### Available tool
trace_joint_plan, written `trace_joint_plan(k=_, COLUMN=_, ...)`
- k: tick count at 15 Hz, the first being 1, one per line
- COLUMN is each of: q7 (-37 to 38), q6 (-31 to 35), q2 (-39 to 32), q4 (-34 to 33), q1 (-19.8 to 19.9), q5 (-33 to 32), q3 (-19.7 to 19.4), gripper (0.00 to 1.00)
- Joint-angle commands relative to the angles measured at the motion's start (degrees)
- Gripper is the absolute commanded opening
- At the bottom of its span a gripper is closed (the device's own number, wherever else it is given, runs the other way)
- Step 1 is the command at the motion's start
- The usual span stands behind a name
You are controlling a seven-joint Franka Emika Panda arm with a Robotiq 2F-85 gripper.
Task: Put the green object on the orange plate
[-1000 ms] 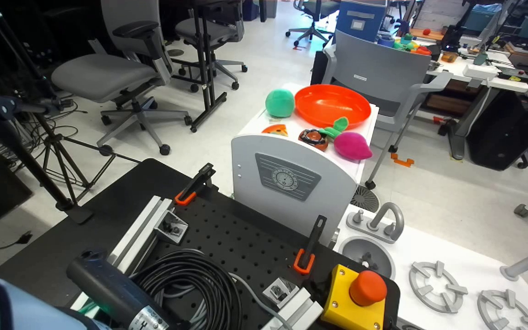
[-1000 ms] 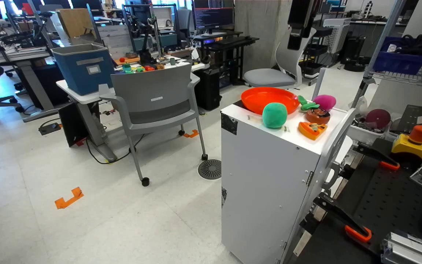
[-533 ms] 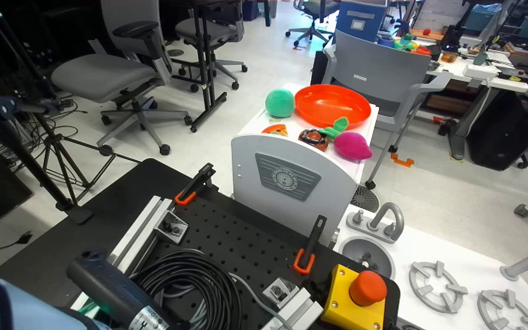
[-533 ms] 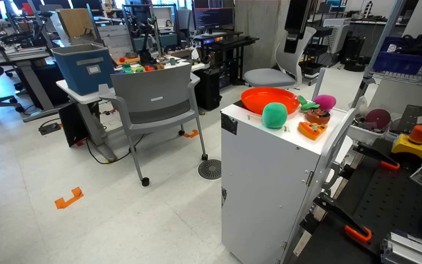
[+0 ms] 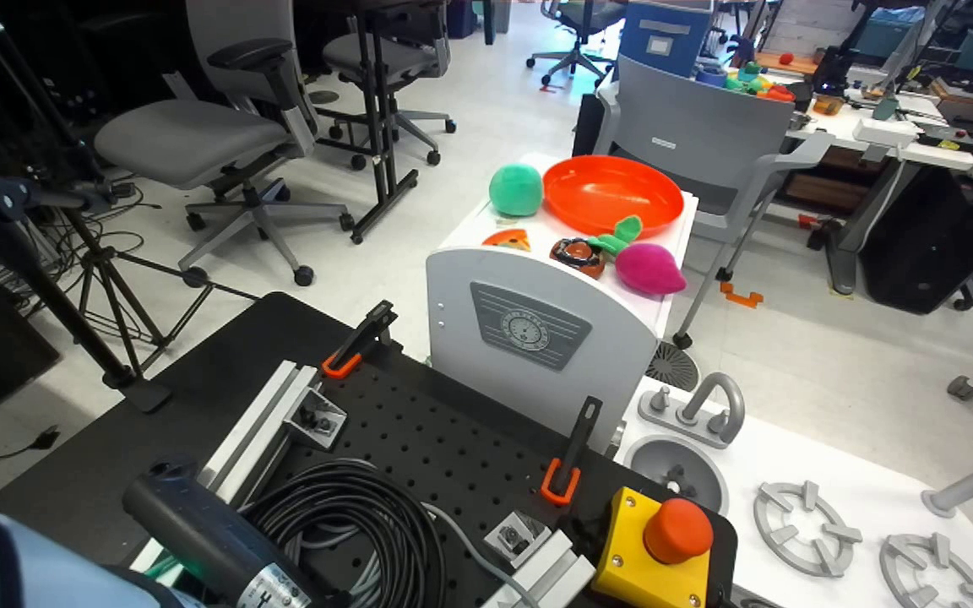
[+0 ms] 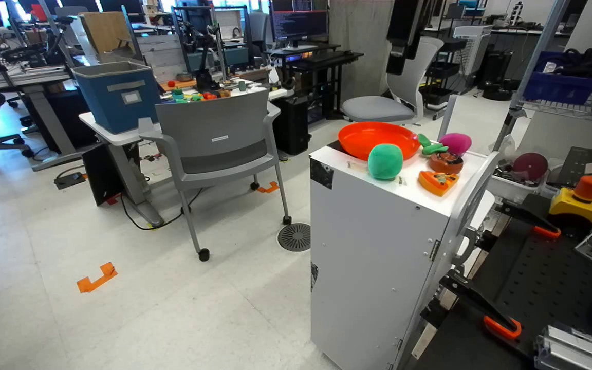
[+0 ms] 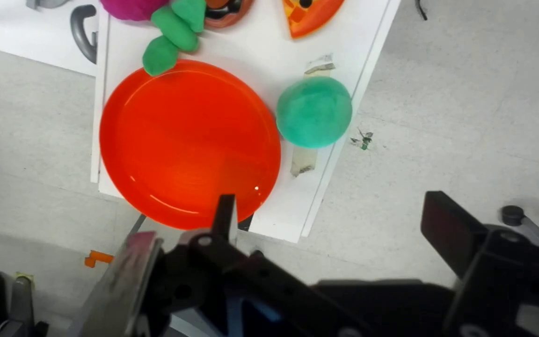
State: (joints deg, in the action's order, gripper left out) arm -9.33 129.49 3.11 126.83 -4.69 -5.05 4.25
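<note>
The green object, a smooth teal-green ball (image 5: 516, 191), rests on the white cabinet top close beside the orange plate; it also shows in the other views (image 6: 385, 162) (image 7: 314, 112). The orange plate (image 5: 613, 194) is a wide shallow dish, also in the other views (image 6: 375, 136) (image 7: 180, 140), with nothing lying in its middle. My gripper (image 7: 331, 210) is open and empty, its fingers wide apart. In the wrist view the left finger (image 7: 224, 208) overlaps the plate's edge; the ball lies ahead of the gap. In an exterior view the gripper (image 6: 398, 59) hangs high above the plate.
A magenta plush (image 5: 649, 268) with green leaves (image 7: 176, 30) sits by the plate; a leaf overlaps its rim. A brown ring toy (image 6: 446, 162) and an orange slice toy (image 6: 438, 182) lie nearer the grey curved panel (image 5: 529, 338). The ball is near the cabinet's side edge.
In an exterior view my gripper has moved left and slightly down, still high above the cabinet. The ball, the plate and the other toys have not moved.
</note>
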Motion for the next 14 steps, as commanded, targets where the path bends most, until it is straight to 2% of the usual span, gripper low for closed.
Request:
trace_joint_plan(k=1, q7=-4.53, q6=-1.56, q2=-1.83, q4=-2.89, q1=0.32, q5=7.80, q3=-0.90, gripper=1.00)
trace_joint_plan(k=5, q7=-4.47, q6=-3.05, q2=-2.99, q4=-4.25, q1=0.84, q5=9.21, q3=-1.31, gripper=1.00)
trace_joint_plan(k=14, q7=-2.62, q6=-10.06, q2=-7.14, q4=-7.85, q1=1.57, q5=7.09, q3=-1.10, gripper=1.00)
